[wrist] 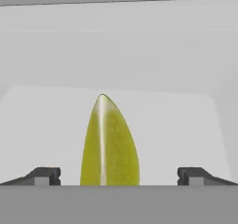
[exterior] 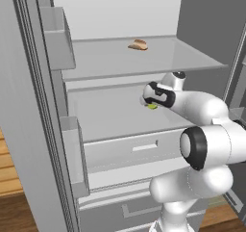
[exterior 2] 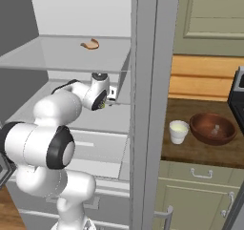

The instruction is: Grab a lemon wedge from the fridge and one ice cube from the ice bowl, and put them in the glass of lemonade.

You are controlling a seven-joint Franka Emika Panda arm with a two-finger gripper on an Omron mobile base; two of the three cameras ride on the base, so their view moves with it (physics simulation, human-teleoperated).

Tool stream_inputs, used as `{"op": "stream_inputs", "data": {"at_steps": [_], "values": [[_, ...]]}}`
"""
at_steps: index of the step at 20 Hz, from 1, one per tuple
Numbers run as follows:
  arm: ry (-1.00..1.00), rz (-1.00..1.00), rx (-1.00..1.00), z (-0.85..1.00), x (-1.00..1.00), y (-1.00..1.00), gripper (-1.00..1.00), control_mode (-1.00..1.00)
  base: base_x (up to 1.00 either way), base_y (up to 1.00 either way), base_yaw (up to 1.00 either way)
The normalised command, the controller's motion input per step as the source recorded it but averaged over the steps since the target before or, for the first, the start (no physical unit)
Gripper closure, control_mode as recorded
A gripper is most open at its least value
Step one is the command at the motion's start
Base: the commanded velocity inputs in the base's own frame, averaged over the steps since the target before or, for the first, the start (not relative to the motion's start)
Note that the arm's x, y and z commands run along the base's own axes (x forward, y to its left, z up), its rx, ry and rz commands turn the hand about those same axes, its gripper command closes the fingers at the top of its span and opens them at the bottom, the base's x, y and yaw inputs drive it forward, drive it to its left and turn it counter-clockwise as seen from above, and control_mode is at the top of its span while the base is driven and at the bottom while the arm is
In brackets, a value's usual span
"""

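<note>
1. Deep inside the open fridge (exterior: 120,62), we have the gripper (wrist: 118,175) reaching over the middle shelf, its jaws spread wide with nothing held between them.
2. Between the two dark fingertips (wrist: 44,175) stands the lemon wedge (wrist: 109,144), yellow-green and pointed, resting on the fridge's grey shelf; neither fingertip looks to be touching it.
3. From the left base view the lemon wedge (exterior: 152,106) peeks out just below the hand, well under the fridge's upper shelf, where a tan-brown bun-like item (exterior: 138,45) lies.
4. We judge the step in hand to be the first pickup: the wedge is lined up but not yet grasped.
5. Next, we would ease a little further in if needed, then close squarely on the wedge's flanks; it is small and tapered, so an off-centre pinch could squirt it away.
6. Right of the fridge, on the wooden counter, the glass of lemonade (exterior 2: 178,131) waits just beside the ice bowl (exterior 2: 213,128), with a pale ice cube (exterior 2: 216,128) inside the bowl.
</note>
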Motion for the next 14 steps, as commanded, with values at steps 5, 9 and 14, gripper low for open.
{"op": "stream_inputs", "data": {"at_steps": [5, 9, 14], "values": [[0.00, 0.07, 0.00, -0.05, 0.07, 0.11, -1.00, -1.00, 0.00, 0.00, 0.00], [0.00, 0.04, 0.00, -0.05, 0.11, 0.01, -1.00, -1.00, 0.00, 0.00, 0.00], [0.00, 0.02, 0.00, -0.04, 0.02, 0.00, -1.00, -1.00, 0.00, 0.00, 0.00]]}}
